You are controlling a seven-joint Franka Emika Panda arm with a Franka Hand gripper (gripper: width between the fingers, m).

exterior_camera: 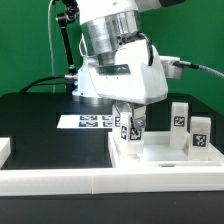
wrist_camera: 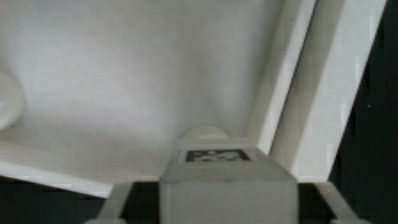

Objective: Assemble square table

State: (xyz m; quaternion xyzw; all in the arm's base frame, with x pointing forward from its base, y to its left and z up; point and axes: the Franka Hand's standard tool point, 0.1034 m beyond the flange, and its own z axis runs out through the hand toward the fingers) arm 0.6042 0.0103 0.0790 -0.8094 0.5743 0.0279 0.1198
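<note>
The white square tabletop (exterior_camera: 165, 156) with a raised rim lies on the black table. My gripper (exterior_camera: 130, 128) is opening to let go of a short white tagged leg (exterior_camera: 136, 128), which is upright over the tabletop's corner at the exterior view's left. Whether the leg touches the tabletop is unclear. In the wrist view the leg (wrist_camera: 217, 165) sits between my fingers (wrist_camera: 118, 203), with the tabletop's inner face (wrist_camera: 143, 90) and its rim (wrist_camera: 294, 90) beyond it. Two more tagged legs (exterior_camera: 180, 117) (exterior_camera: 200, 130) stand upright at the tabletop's right side.
The marker board (exterior_camera: 90, 122) lies flat behind the gripper. A long white border wall (exterior_camera: 90, 181) runs along the table's front, with a short end piece (exterior_camera: 4, 150) at the exterior view's left. Black cables hang behind the arm.
</note>
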